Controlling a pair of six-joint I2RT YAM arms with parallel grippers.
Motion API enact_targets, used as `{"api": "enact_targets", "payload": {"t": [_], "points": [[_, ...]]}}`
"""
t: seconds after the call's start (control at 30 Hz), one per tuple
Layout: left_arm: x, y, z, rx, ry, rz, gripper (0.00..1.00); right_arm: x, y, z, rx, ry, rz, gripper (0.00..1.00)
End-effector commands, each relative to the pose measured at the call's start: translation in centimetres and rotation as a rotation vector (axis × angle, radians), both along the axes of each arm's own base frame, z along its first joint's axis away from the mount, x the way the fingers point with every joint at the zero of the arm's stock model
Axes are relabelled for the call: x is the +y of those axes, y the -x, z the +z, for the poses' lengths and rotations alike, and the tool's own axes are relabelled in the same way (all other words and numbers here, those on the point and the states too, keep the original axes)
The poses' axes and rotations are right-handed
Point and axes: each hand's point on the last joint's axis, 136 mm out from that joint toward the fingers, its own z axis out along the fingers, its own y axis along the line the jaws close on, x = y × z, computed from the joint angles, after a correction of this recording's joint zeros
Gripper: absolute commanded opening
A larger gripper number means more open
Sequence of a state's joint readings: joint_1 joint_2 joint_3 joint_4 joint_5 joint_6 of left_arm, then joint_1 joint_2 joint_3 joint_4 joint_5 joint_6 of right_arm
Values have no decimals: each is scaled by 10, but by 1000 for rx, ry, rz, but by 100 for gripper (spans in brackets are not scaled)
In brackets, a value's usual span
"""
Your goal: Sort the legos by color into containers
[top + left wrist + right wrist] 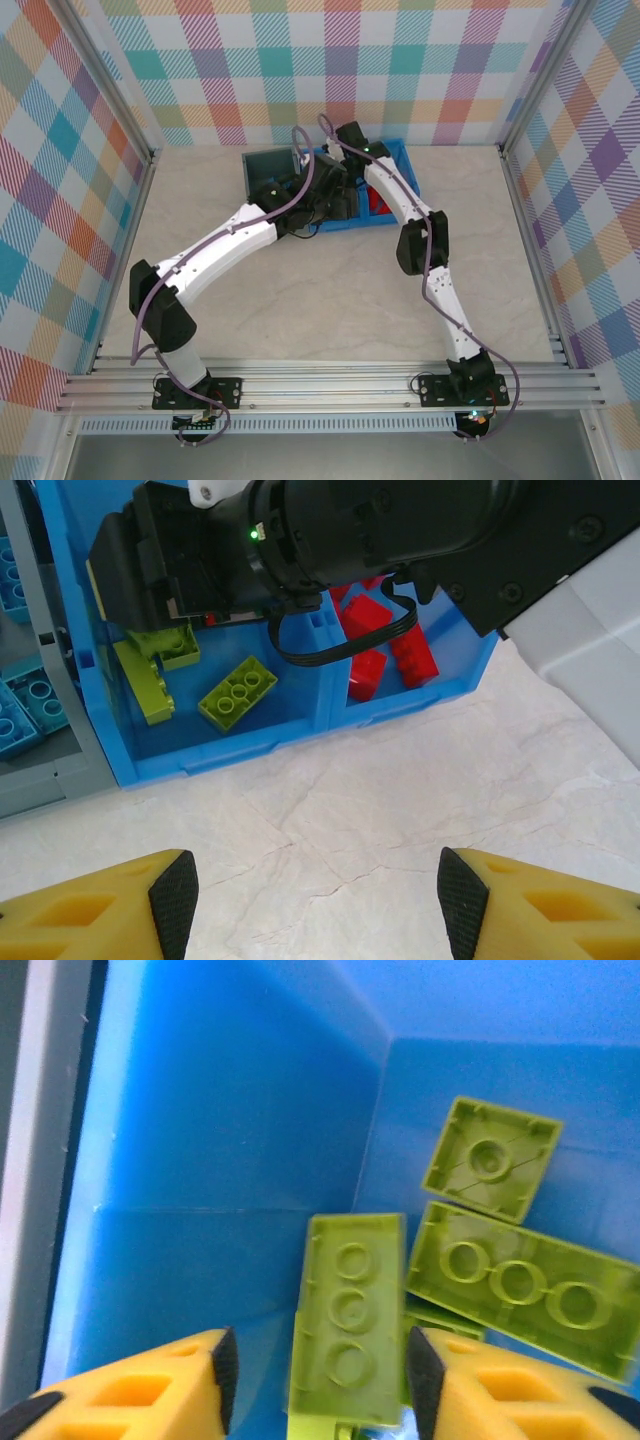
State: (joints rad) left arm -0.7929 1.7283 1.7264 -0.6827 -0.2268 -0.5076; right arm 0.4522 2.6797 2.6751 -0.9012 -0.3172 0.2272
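Dropping a lime green studded plastic brick [349,1325] into the green side of the bright blue two-compartment plastic bin [210,1150], my right gripper [320,1385] parted loosely around it, left gripper [315,900] open, empty nearby, I next need a straight lift clear.

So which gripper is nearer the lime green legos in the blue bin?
Right. The right gripper is down inside that compartment, open, straddling one of the lime green legos. The left gripper is open over bare table, short of the blue bin.
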Motion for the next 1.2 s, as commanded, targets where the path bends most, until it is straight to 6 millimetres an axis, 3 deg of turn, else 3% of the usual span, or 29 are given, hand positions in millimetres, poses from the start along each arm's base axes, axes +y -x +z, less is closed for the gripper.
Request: {"api": "enact_targets", "payload": {"t": [0.0,0.1,0.23,0.4,0.53,0.6,0.67,0.7,0.73,0.77,0.87,1.0,1.07,1.17], "points": [[9,1,5,-7,-2,13,67,15,1,26,-41,-78,45,57],[15,6,4,-3,5,24,66,14,3,53,-74,-89,38,57],[24,15,3,1,14,40,66,7,10,91,-117,-91,19,49],[47,31,6,1,17,84,66,-6,28,146,-199,-85,-4,49],[81,49,0,19,4,152,70,-34,52,183,-268,-41,-73,50],[103,59,-12,72,23,190,72,-62,70,196,-322,4,-145,53],[131,65,-28,138,49,250,75,-96,91,198,-362,61,-234,61],[149,68,-35,166,68,290,77,-117,102,192,-376,102,-289,70],[162,70,-42,184,86,319,86,-137,113,193,-399,134,-344,78],[180,73,-50,193,102,353,100,-162,126,187,-409,175,-414,100],[221,76,-59,165,158,427,100,-233,165,170,-447,314,-606,100],[271,82,-60,42,10,541,100,-295,217,162,-582,421,-784,100],[302,88,-61,0,-93,673,100,-320,234,159,-633,431,-898,100],[353,103,-64,-91,-263,927,100,-332,236,139,-739,406,-901,100]]}}
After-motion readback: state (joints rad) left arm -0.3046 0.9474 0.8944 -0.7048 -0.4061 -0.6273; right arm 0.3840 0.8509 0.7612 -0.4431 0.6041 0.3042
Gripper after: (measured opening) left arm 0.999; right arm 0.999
